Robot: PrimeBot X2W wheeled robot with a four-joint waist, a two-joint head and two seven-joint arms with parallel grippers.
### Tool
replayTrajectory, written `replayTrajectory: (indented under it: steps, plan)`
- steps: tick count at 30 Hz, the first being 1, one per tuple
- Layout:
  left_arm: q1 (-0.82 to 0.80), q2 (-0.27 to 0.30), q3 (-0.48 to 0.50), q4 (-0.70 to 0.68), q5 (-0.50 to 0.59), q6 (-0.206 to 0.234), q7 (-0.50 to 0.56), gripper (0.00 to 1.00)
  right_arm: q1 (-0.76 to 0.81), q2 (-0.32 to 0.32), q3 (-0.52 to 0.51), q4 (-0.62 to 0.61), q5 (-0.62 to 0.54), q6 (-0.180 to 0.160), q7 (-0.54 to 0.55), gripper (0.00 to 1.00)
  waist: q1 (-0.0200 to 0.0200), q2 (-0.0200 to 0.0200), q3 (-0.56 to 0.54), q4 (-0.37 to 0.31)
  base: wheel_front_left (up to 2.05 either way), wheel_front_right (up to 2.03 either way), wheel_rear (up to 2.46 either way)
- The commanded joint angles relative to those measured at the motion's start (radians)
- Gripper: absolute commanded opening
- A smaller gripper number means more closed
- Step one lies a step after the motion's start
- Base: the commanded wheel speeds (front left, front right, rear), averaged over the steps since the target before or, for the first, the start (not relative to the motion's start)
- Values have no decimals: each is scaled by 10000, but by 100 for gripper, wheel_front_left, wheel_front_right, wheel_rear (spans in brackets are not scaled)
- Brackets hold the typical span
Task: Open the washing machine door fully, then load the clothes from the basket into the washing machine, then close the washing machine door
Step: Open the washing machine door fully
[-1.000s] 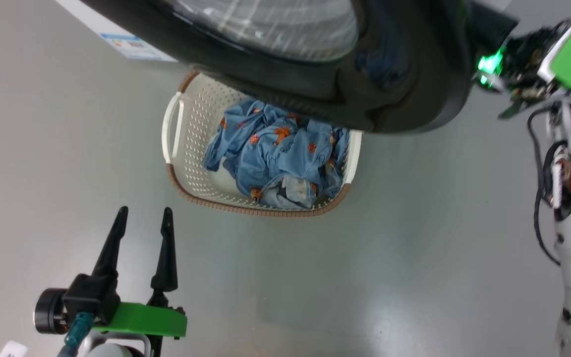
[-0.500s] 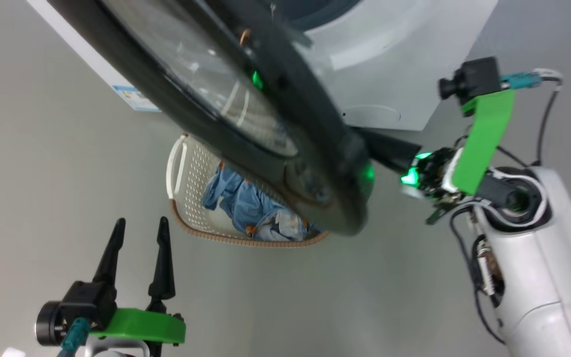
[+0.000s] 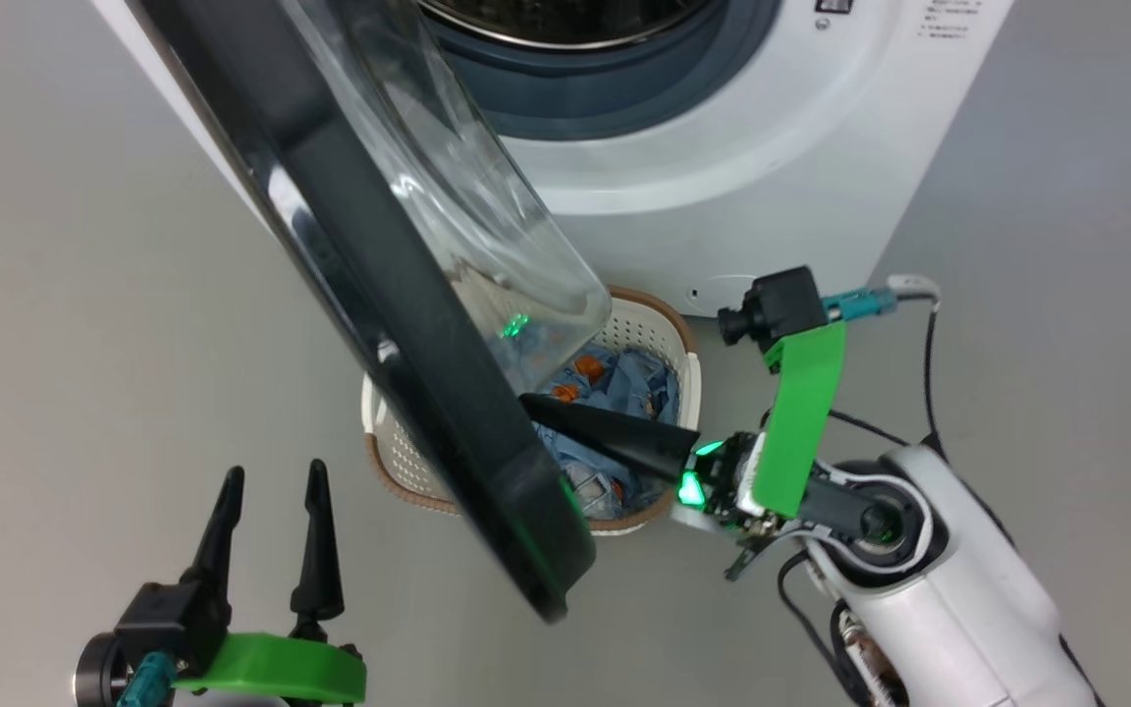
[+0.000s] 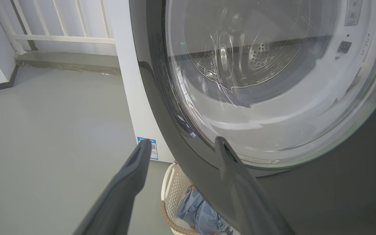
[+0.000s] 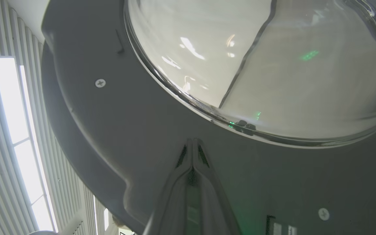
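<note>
Washer first: the big white front-loading washing machine (image 3: 772, 147) has its steel drum showing. Its large round glossy black door (image 3: 369, 324) with the clear glass bowl stands swung partway out from the machine's front. It hangs over the small cream perforated plastic basket (image 3: 649, 319), which sits on the floor just in front of the machine. Light blue clothes (image 3: 634, 378) with orange figures are piled in it. The right gripper (image 3: 528, 401), fingers pressed together and empty, reaches over the clothes with its tips at the door's inner face just under the glass. The left gripper (image 3: 272, 469), fingers spread and empty, hovers farther out from the machine, apart from the door's outer side.
</note>
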Motion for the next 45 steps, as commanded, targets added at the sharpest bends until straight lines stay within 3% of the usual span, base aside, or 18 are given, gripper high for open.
replayTrajectory:
  steps: [1,10,23,45]
  plan:
    - [23,185,330,-195,-148,143,-80,100,191,337,358,-283,183,19,-261,0,0,0,-210,232,0,0,0]
    - [243,185,128,-97,-394,265,-80,100,387,339,1547,38,753,19,-1771,0,0,0,-681,640,0,0,0]
    - [704,185,163,48,-538,267,-80,100,750,340,2437,864,1527,19,-3404,0,0,0,-1899,958,0,0,0]
    - [1029,185,560,151,-399,133,-80,100,651,340,3097,1165,2003,19,-4387,0,0,0,-2525,1074,0,0,0]
